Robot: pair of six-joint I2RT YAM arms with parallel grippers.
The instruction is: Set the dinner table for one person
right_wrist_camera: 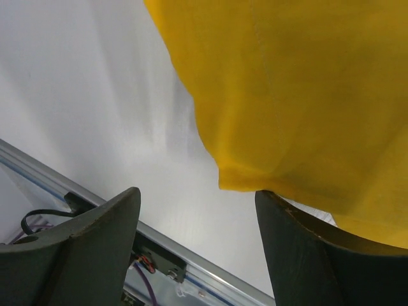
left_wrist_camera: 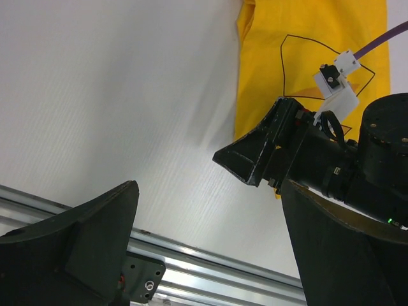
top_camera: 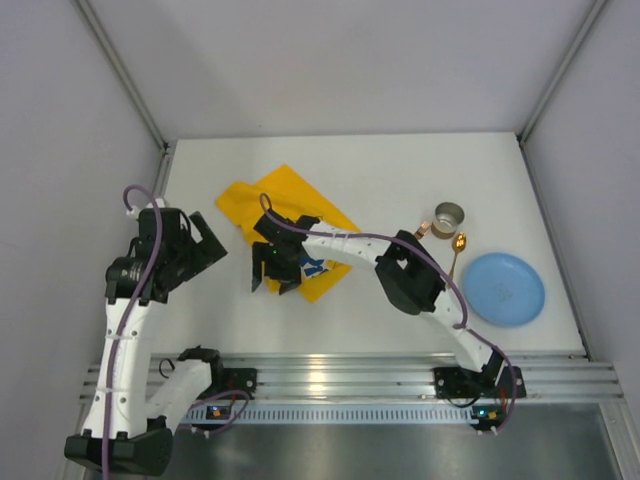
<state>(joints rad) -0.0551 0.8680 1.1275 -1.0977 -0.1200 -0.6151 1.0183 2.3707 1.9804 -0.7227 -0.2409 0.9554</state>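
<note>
The dinner table [top_camera: 400, 170] is a plain white top. A yellow cloth mat [top_camera: 290, 215] with a printed figure lies left of its middle, rumpled. My right gripper [top_camera: 272, 280] reaches across over the mat's near edge. In the right wrist view it [right_wrist_camera: 197, 192] stands open, and the mat's near corner [right_wrist_camera: 236, 178] hangs just above its right fingertip [right_wrist_camera: 280, 223]. My left gripper [top_camera: 212, 243] hovers open left of the mat with nothing between its jaws [left_wrist_camera: 210, 185]. A blue plate [top_camera: 503, 288], a gold spoon [top_camera: 457, 250] and a metal cup [top_camera: 448, 215] lie at the right.
An aluminium rail [top_camera: 350, 375] runs along the near edge, with both arm bases on it. Grey walls [top_camera: 60, 120] close in the table on the left, back and right. The right arm [top_camera: 410, 275] stretches across the middle of the table.
</note>
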